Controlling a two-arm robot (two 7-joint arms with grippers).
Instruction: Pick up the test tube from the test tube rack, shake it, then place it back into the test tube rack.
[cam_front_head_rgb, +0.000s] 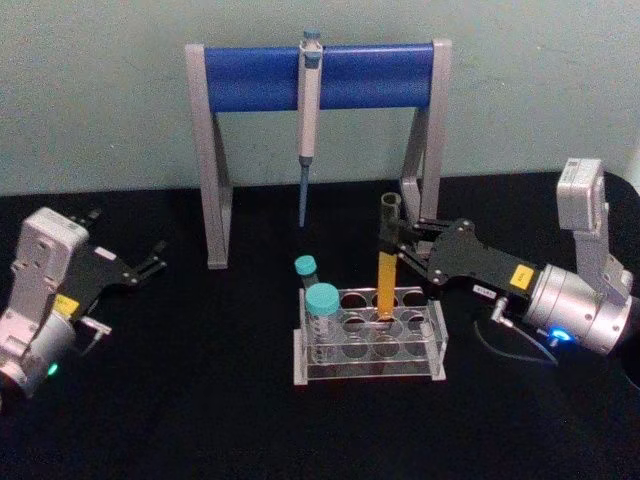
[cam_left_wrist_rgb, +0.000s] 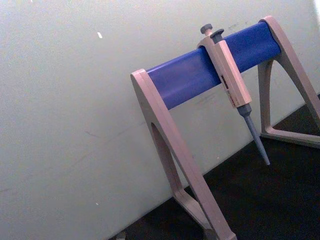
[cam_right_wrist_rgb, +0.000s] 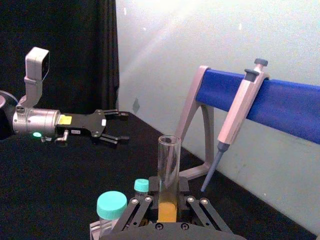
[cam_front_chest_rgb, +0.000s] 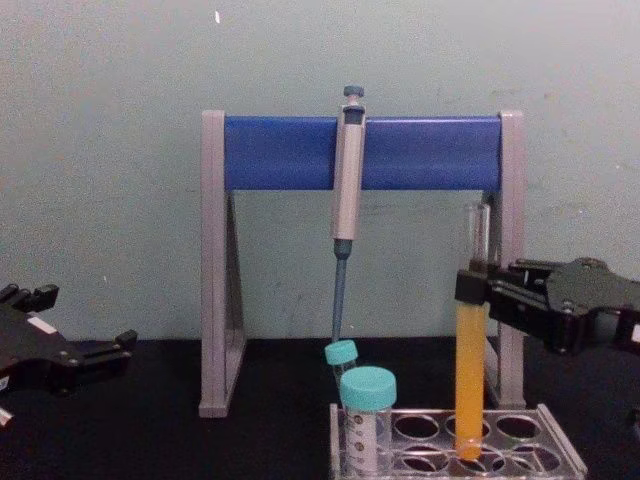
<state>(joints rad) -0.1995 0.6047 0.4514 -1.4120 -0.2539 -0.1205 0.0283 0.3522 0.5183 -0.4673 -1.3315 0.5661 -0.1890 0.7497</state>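
The test tube (cam_front_head_rgb: 385, 270) is held upright by the right gripper (cam_front_head_rgb: 388, 240), whose fingers are closed on the glass near the top of the orange liquid. In the chest view, its round end is seen down in a hole of the test tube rack (cam_front_chest_rgb: 560, 448). In the right wrist view, the left gripper (cam_right_wrist_rgb: 121, 126) is seen open and empty, well apart from the rack.

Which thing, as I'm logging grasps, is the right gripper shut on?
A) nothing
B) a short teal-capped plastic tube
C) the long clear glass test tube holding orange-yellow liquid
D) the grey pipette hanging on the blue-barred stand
C: the right gripper clamps the long clear glass test tube just above its orange-yellow liquid, the tube's lower end in the clear plastic test tube rack; the left gripper hangs open at the far left.
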